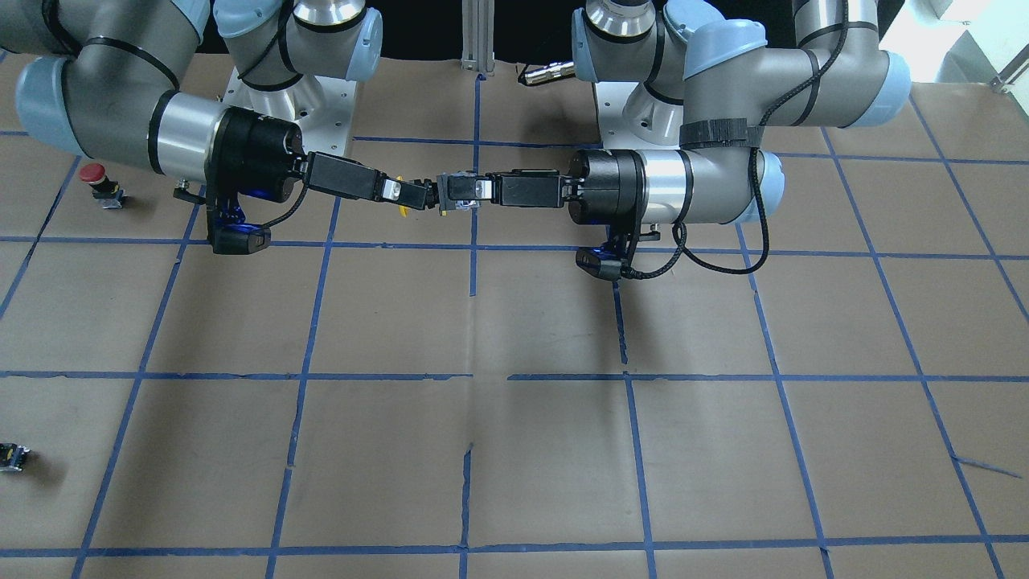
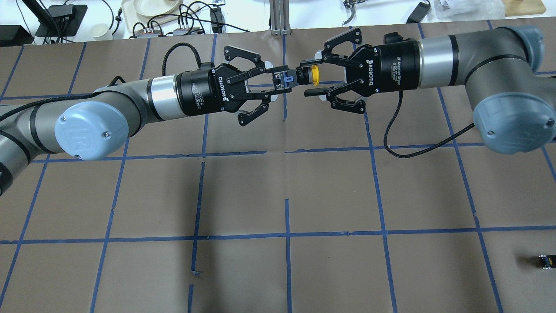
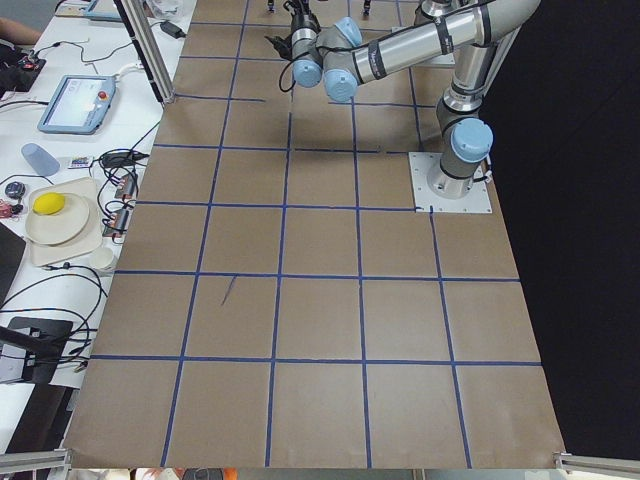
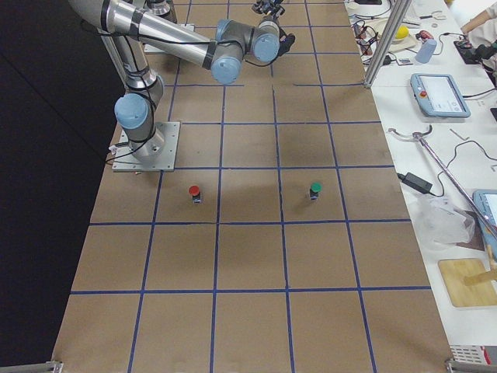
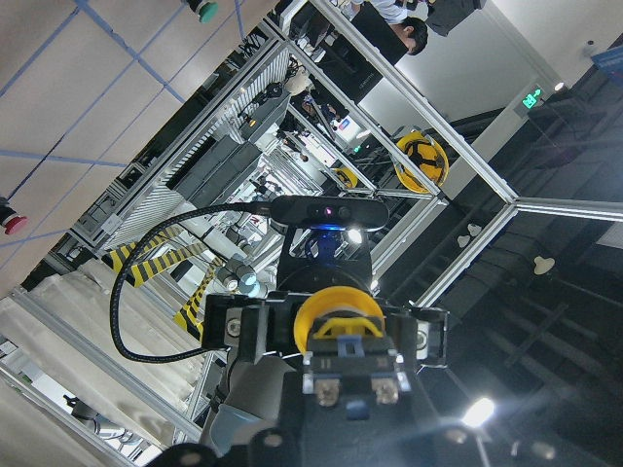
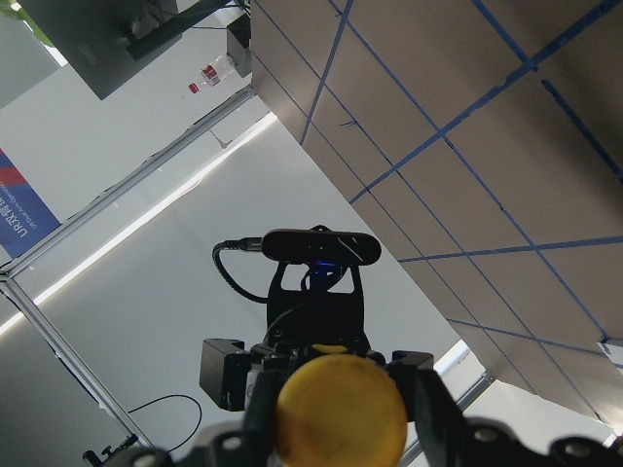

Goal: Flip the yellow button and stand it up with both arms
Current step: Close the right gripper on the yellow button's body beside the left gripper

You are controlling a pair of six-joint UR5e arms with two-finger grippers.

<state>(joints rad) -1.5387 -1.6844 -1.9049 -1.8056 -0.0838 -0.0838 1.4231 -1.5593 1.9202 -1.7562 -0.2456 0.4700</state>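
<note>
Yellow and mushroom-capped, the small push-button [image 2: 310,74] with its black-and-grey switch body lies sideways in the air above the brown paper-covered counter [image 2: 330,191], near the counter's far middle. The jaws of the silver-grey left arm [image 2: 165,93] are clenched on the switch body. The cap points into the released jaws of the silver-grey right arm [image 2: 438,50], which straddle it without touching.
</note>
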